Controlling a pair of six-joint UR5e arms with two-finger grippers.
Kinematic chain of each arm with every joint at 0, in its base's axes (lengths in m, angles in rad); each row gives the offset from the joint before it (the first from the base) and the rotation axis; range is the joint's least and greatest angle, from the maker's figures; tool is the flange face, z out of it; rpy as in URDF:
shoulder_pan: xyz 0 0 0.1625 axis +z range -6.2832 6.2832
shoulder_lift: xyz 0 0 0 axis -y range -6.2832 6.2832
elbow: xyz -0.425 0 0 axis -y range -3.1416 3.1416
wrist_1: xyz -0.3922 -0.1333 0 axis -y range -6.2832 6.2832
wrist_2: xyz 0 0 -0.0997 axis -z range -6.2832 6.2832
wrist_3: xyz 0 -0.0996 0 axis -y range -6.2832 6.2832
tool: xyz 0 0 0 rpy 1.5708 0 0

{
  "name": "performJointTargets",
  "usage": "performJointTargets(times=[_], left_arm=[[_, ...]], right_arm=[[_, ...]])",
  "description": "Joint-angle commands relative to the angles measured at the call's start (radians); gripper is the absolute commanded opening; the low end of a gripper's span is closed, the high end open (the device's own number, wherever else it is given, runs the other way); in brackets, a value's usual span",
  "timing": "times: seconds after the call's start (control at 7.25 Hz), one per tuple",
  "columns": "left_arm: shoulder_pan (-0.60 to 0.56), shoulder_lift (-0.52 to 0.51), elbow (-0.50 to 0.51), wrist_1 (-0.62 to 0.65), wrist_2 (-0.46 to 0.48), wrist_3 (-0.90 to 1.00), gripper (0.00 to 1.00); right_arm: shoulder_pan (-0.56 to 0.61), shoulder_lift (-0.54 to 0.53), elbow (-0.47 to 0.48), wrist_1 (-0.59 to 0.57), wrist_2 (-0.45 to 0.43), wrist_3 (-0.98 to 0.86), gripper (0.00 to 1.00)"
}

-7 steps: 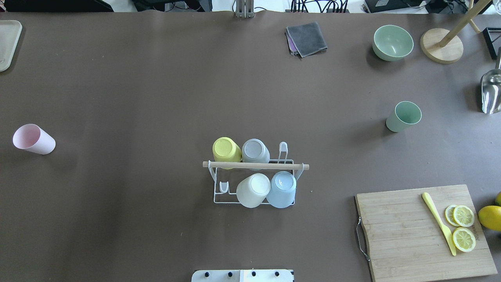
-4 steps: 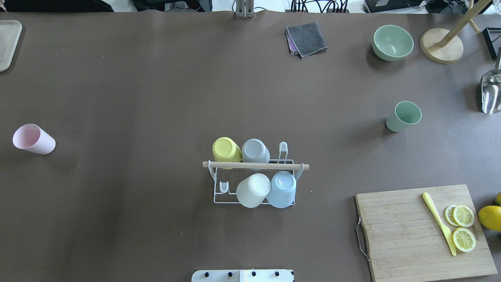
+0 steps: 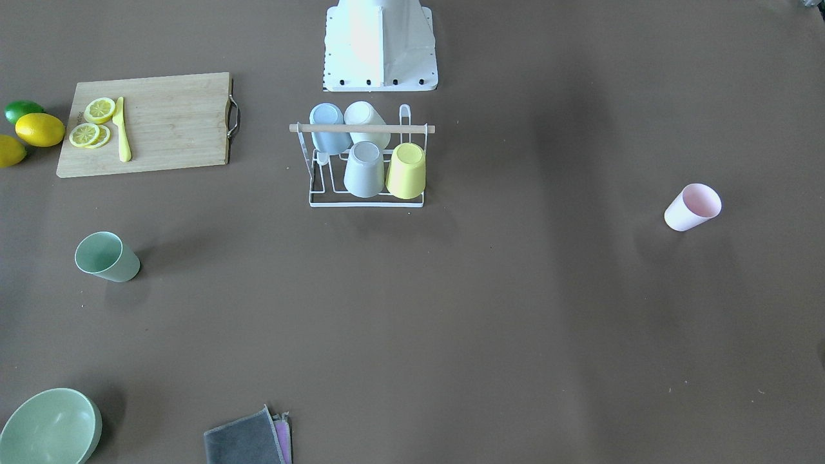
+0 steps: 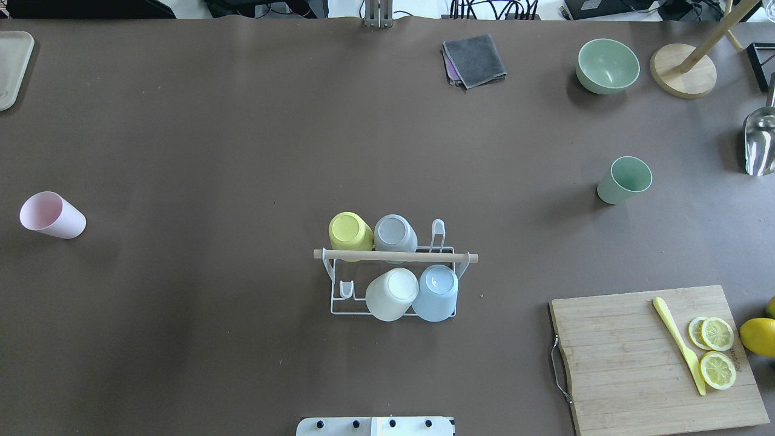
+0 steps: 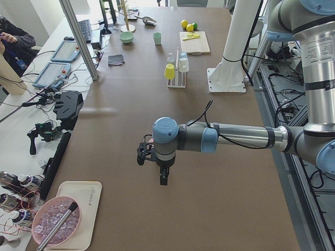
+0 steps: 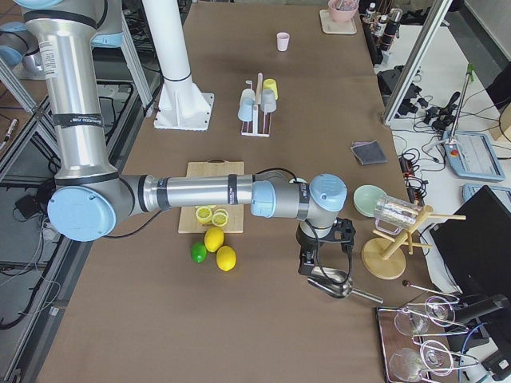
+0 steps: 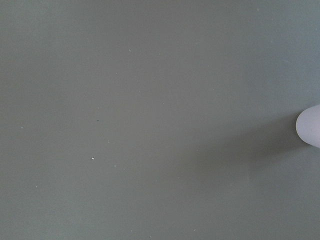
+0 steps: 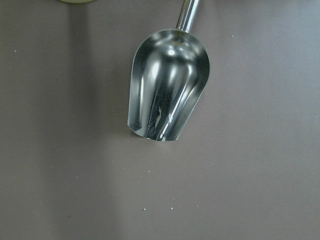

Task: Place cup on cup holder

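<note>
The white wire cup holder (image 4: 393, 256) with a wooden rod handle stands near the table's middle, also in the front view (image 3: 361, 128). Upturned yellow, grey, white and blue cups sit on it. A pink cup (image 4: 51, 215) stands far left, its rim tilted. A green cup (image 4: 623, 180) stands at the right. My left gripper (image 5: 162, 179) hangs over the table beside the pink cup, whose pale edge shows in the left wrist view (image 7: 310, 126). My right gripper (image 6: 309, 263) hangs over a metal scoop (image 8: 167, 85). I cannot tell whether either is open or shut.
A wooden cutting board (image 4: 642, 357) with lemon slices and a yellow knife lies front right. Lemons (image 4: 758, 336) sit beside it. A green bowl (image 4: 607, 65), a grey cloth (image 4: 474, 59) and a wooden stand (image 4: 683, 69) are at the back right. A tray (image 4: 12, 66) is back left.
</note>
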Motion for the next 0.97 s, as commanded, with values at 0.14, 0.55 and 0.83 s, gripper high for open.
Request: performJointTargets(times=[0.14,0.55,0.83], left_arm=[[0.003,-0.04,-0.008,0.0,0.016,0.002,0.99],[0.014,-0.126,0.001,0.011,0.019,0.104,0.99],[0.089,-0.194,-0.003,0.017,0.104,0.135,0.98]], right_arm=[[0.0,0.002,0.001,0.001,0.0,0.001,1.0],[0.0,0.003,0.005,0.001,-0.009,0.0,1.0],[0.0,0.008,0.007,0.003,-0.012,-0.002,1.0]])
